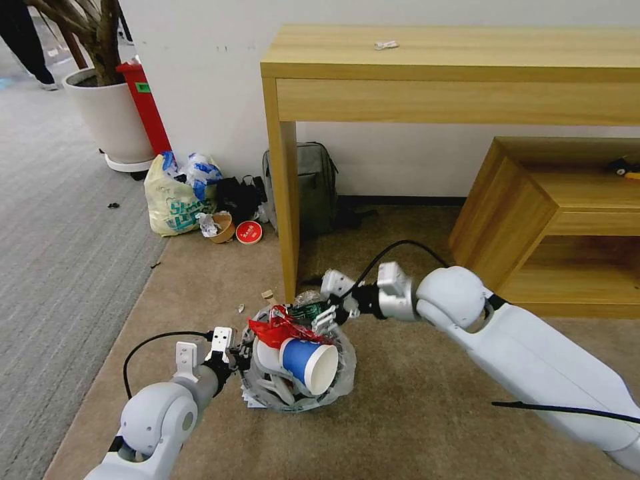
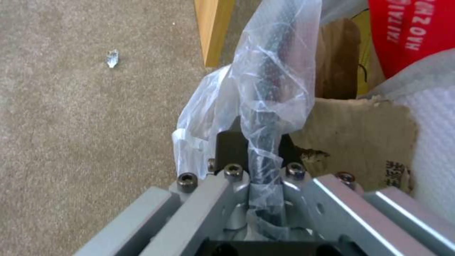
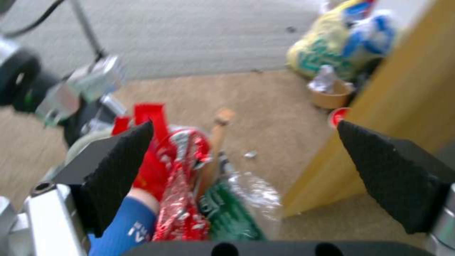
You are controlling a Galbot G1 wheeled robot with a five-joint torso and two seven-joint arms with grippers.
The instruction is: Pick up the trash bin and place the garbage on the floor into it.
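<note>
Beige carpet floor (image 1: 413, 413) meets grey ribbed carpet (image 1: 60, 267) beyond the left end effector (image 1: 235, 353), which is clenched on the trash bin (image 1: 297, 397) rim. The right end effector (image 1: 327, 313) hangs released over the garbage (image 1: 303, 357) heaped inside, just beside a wooden counter leg (image 1: 288, 220); open carpet lies behind it.

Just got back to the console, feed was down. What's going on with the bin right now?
The left gripper is shut on the rim of the trash bin, pinching the bag liner with it. The bin is stuffed with garbage: a blue cup, red wrappers and a green crushed bottle. The right gripper hovers open over the bin's far side, beside the table leg. Small scraps lie on the floor.
</note>
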